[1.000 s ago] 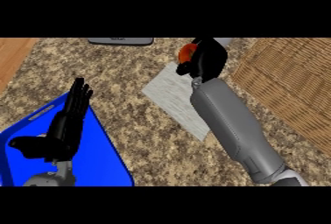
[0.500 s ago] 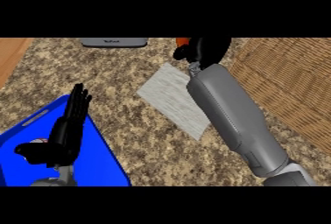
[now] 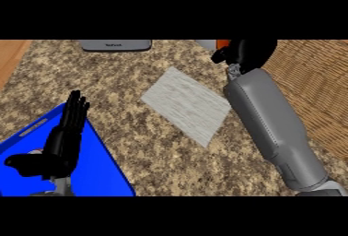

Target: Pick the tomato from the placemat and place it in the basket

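Note:
My right hand (image 3: 246, 51) is near the top of the head view, curled round the tomato (image 3: 222, 44), of which only a small orange-red sliver shows at the hand's upper left. The hand hangs just left of the woven basket (image 3: 312, 87), which fills the right side. The grey placemat (image 3: 188, 104) lies bare in the middle of the counter, below and left of the hand. My left hand (image 3: 62, 138) rests open at the lower left, fingers straight and pointing up, over the blue tray.
A blue tray (image 3: 102, 170) sits at the lower left corner. A grey appliance (image 3: 115, 44) stands at the counter's far edge, top left. A wooden strip (image 3: 10, 57) borders the counter on the left.
My right hand has carried the tomato up and to the right, off the placemat and toward the basket. The whole placemat now shows. The left hand has stayed put.

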`<state>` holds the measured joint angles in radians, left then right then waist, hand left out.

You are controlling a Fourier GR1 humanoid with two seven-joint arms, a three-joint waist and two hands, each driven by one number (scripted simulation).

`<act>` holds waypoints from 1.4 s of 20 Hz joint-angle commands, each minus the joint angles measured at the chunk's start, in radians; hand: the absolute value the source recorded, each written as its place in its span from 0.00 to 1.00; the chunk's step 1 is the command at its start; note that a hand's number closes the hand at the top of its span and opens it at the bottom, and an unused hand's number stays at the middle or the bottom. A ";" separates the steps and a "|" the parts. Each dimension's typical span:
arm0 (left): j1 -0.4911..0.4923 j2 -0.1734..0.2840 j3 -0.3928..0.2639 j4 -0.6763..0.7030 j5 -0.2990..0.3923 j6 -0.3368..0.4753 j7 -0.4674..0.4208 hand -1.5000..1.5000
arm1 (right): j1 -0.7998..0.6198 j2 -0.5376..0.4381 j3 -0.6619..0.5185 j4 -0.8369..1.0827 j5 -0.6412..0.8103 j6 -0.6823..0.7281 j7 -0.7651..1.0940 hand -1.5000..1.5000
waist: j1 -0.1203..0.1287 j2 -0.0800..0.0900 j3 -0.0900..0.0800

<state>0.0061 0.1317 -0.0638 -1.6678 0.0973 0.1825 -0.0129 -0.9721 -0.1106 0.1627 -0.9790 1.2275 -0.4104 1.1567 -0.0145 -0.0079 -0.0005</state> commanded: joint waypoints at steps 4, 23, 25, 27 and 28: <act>0.013 -0.013 -0.018 -0.071 -0.016 0.017 0.054 0.50 | 0.195 -0.074 -0.051 -0.233 0.015 0.065 0.053 1.00 | 0.003 0.002 0.001; -0.015 -0.026 0.022 -0.030 -0.029 -0.021 0.046 0.50 | 0.373 -0.174 -0.239 -0.190 -0.073 0.105 -0.205 1.00 | 0.019 0.008 0.001; 0.053 -0.001 0.001 -0.144 -0.021 -0.046 0.101 0.50 | 0.421 -0.180 -0.263 -0.214 -0.112 0.069 -0.247 1.00 | 0.022 0.007 0.001; -0.055 -0.036 0.026 0.008 -0.025 -0.034 0.047 0.50 | 0.380 -0.151 -0.271 -0.134 -0.089 0.017 -0.243 1.00 | 0.020 0.009 0.001; -0.016 -0.060 -0.011 -0.027 -0.070 -0.004 0.036 0.50 | 0.429 -0.161 -0.271 -0.207 -0.109 0.044 -0.261 1.00 | 0.018 0.008 0.001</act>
<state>-0.0030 0.0990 -0.0547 -1.6910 0.0605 0.1567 0.0168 -0.5703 -0.2763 -0.0850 -1.1957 1.1352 -0.3207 0.9322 0.0035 -0.0008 -0.0006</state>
